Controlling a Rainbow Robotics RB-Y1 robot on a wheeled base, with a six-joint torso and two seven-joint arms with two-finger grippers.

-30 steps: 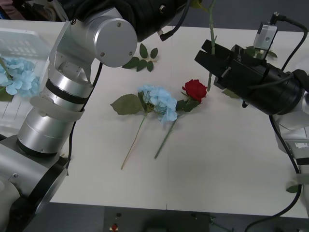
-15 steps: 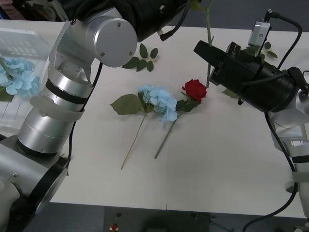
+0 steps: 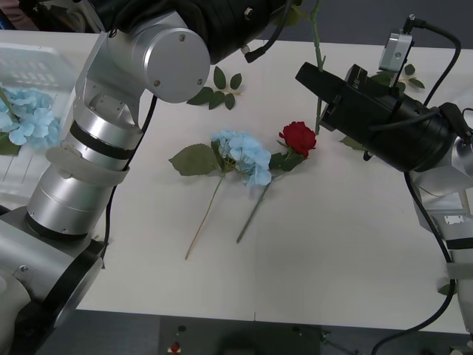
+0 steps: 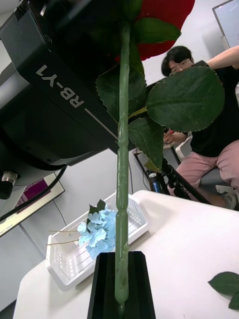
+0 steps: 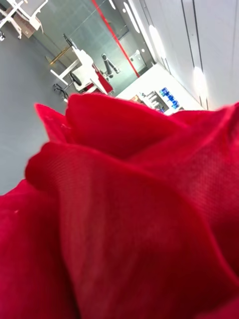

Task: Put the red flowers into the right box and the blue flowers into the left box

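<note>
The table (image 3: 332, 244) is taking up most of the front view. The left arm (image 3: 111, 126) is rising from the lower left and reaching to the upper middle of the frame. Its black end is sitting right by a red rose head. Whether that arm is gripping anything cannot be told.

The right gripper (image 3: 319, 85) is hanging in the upper right above the table. Its black fingers (image 4: 107, 284) are pinching the lower stem of a held rose (image 3: 318, 44), which is standing upright. The rose's head (image 4: 159, 25) is pointing up toward the left arm's black body.

The left box (image 3: 29, 63) is sitting at the upper left edge of the front view. It is already holding blue flowers (image 3: 29, 118).

Mid-table, one blue flower (image 3: 240, 155) is lying flat. A red rose (image 3: 298, 137) is lying just to its right, and their leaves are touching. Both stems are running toward the lower left. A loose leaf sprig (image 3: 218, 89) is lying above them.

By my reading, the task is partly done. Some blue is binned and one rose is being carried, not yet dropped. That rose is waiting to go into the right box, and the two flowers on the table are waiting for pickup.
</note>
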